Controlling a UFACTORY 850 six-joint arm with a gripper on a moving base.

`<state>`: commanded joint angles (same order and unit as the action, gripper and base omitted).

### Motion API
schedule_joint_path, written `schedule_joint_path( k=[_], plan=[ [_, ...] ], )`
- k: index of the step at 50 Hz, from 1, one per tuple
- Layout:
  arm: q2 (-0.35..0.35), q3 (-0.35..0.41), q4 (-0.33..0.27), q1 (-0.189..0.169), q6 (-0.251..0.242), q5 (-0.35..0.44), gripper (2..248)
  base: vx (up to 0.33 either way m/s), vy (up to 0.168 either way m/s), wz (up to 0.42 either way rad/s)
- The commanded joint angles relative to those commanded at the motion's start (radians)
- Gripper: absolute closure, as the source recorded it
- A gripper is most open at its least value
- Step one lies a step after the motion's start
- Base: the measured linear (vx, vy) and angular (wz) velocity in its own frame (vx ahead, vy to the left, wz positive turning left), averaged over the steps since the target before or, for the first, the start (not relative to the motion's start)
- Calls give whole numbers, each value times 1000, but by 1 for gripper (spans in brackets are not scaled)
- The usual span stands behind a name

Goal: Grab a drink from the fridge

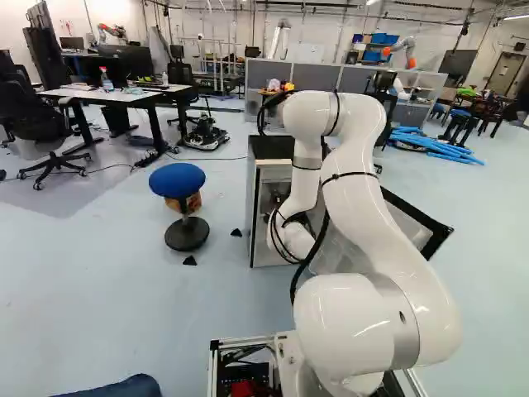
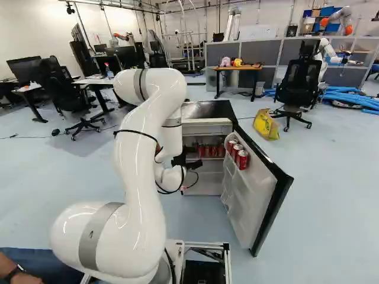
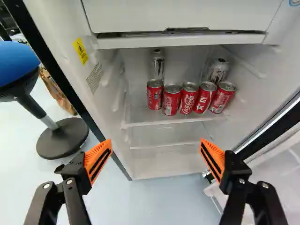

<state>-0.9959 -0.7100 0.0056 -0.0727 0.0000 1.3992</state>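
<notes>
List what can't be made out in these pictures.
- Lower parts of the two silver cans: wrist view, behind the red cans.
- Anything behind the fridge's top panel: wrist view, the panel covers it.
- Pincer: left base view, behind the arm.
- Part of the blue stool seat: wrist view, cut by the edge.

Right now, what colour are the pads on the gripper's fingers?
Orange pads, with black slots; clearest in the wrist view.

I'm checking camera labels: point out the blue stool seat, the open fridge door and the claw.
Blue stool seat point(image 1: 176, 177): left base view, its top.
Open fridge door point(image 2: 251, 195): right base view, white inner side.
Claw point(image 3: 156, 141): wrist view, midway between fingertips.
</notes>
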Motion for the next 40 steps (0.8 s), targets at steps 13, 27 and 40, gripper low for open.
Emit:
schedule_joint_path(
  k=[13, 27, 40],
  plan=[
    [-58, -56, 0, -15, 0, 14, 3, 0, 0, 0],
    [-123, -125, 0, -20, 0, 30, 3, 0, 0, 0],
    [-186, -195, 0, -21, 0, 45, 3, 0, 0, 0]
  ],
)
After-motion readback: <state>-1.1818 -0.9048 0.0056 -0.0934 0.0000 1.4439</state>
